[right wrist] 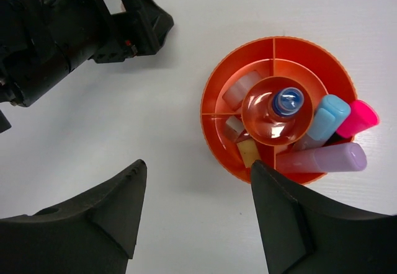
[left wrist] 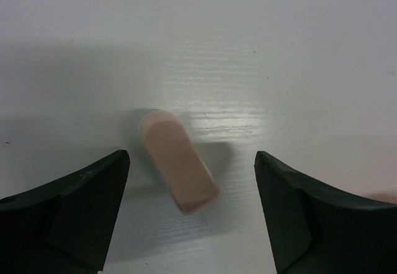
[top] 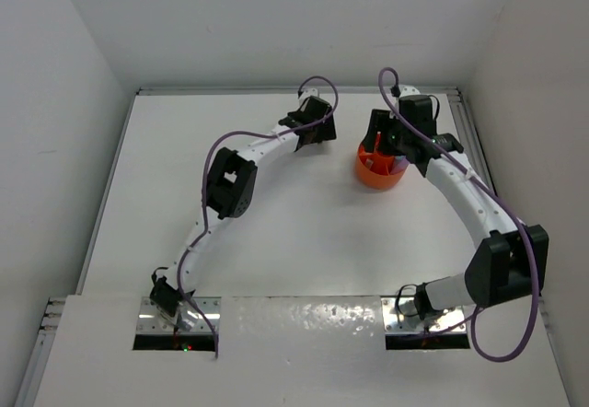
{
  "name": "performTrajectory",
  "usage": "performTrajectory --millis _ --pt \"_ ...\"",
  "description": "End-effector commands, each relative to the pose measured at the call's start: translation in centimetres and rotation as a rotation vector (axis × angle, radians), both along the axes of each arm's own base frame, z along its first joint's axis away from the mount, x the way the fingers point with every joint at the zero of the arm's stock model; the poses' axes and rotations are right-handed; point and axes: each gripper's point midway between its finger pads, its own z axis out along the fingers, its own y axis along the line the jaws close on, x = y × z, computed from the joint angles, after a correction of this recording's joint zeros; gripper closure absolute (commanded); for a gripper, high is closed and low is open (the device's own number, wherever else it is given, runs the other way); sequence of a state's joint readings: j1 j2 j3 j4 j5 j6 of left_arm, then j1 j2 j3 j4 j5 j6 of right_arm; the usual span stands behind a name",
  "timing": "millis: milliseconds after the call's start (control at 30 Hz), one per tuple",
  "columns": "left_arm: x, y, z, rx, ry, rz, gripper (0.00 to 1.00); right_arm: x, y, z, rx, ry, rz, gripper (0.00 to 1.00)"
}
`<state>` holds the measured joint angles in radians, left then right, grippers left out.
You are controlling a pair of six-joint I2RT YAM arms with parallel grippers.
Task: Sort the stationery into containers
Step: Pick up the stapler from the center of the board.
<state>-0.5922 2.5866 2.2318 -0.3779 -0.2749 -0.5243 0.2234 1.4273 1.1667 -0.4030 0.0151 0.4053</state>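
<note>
On the far part of the desk (left wrist: 291, 44), between the fingers of the left pincer (left wrist: 191, 157), saw a pinkish-tan eraser block (left wrist: 178, 165) lying flat and slanted, its rounded end farther from the camera. Touched neither finger. Found that pincer spread wide and empty, one finger on each side of the block. Near it, to the right, saw the orange tub (right wrist: 304, 54) standing upright on the desk. Counted inside it a blue-capped bottle (right wrist: 288, 100) in the middle cup, then a light blue tube (right wrist: 325, 119), a pink marker (right wrist: 358, 118) and a pale pink stick (right wrist: 322, 159) leaning out over the right rim, and three small eraser blocks (right wrist: 240, 90) in the left compartments. Noted the right pincer (right wrist: 198, 172) open and empty too, above bare desk just beside the tub, its right finger overlapping the near rim in the wrist view.
</note>
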Motion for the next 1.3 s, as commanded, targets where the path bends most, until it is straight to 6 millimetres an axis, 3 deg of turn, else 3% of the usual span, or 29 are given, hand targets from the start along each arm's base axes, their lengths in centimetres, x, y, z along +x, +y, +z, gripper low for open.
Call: performTrajectory --millis 0,100,133,233,300,400,533,667,767,800,833,867,1000,1167,1267 --pt "1.5 -0.2 1.9 0.007 -0.080 0.014 0.22 -0.3 -0.6 1.4 0.025 -0.050 -0.017 0.34" --pt "1.7 0.1 1.9 0.022 -0.090 0.015 0.33 -0.5 -1.1 1.4 0.025 -0.057 -0.028 0.34" --pt "1.7 0.0 2.1 0.021 -0.093 0.015 0.48 -0.5 -1.2 1.3 0.022 -0.056 -0.030 0.34" --pt "1.6 0.2 2.4 0.032 -0.096 -0.001 0.69 -0.6 -1.5 1.4 0.026 -0.060 -0.038 0.34" --pt "1.4 0.1 2.4 0.039 -0.098 -0.015 0.77 -0.5 -1.5 1.5 0.022 -0.067 -0.034 0.34" --pt "1.5 0.2 2.9 0.041 -0.108 -0.038 1.00 -0.3 -1.5 1.8 0.025 -0.075 -0.008 0.34" --pt "1.0 0.1 4.4 0.048 -0.147 -0.138 1.00 -0.5 -0.8 2.6 0.020 -0.086 0.095 0.34" --pt "0.1 -1.5 9.4 0.019 -0.314 -0.352 1.00 -0.6 -0.9 3.8 -0.004 -0.124 0.175 0.33" --pt "-2.8 -2.9 14.7 0.040 -0.526 -0.638 1.00 -1.0 -0.7 5.2 -0.031 -0.167 0.263 0.31" --pt "-3.8 -2.6 18.0 0.041 -0.600 -0.680 1.00 -1.1 -0.5 5.7 -0.036 -0.183 0.294 0.31" --pt "-4.7 -2.2 17.6 0.052 -0.606 -0.727 1.00 -1.4 -0.3 6.3 -0.057 -0.206 0.340 0.30" --pt "-6.0 -1.9 20.0 0.048 -0.670 -0.807 1.00 -1.9 0.4 7.2 -0.043 -0.234 0.399 0.29" --pt "-10.0 -1.7 23.9 -0.035 -0.747 -1.021 1.00 -3.5 1.7 9.3 -0.065 -0.304 0.567 0.29" --pt "-17.1 -2.5 26.5 -0.183 -0.801 -1.353 1.00 -5.8 2.9 11.2 -0.106 -0.402 0.746 0.33" --pt "-20.3 -2.3 26.8 -0.258 -0.798 -1.481 1.00 -6.9 3.9 12.3 -0.102 -0.468 0.838 0.36"
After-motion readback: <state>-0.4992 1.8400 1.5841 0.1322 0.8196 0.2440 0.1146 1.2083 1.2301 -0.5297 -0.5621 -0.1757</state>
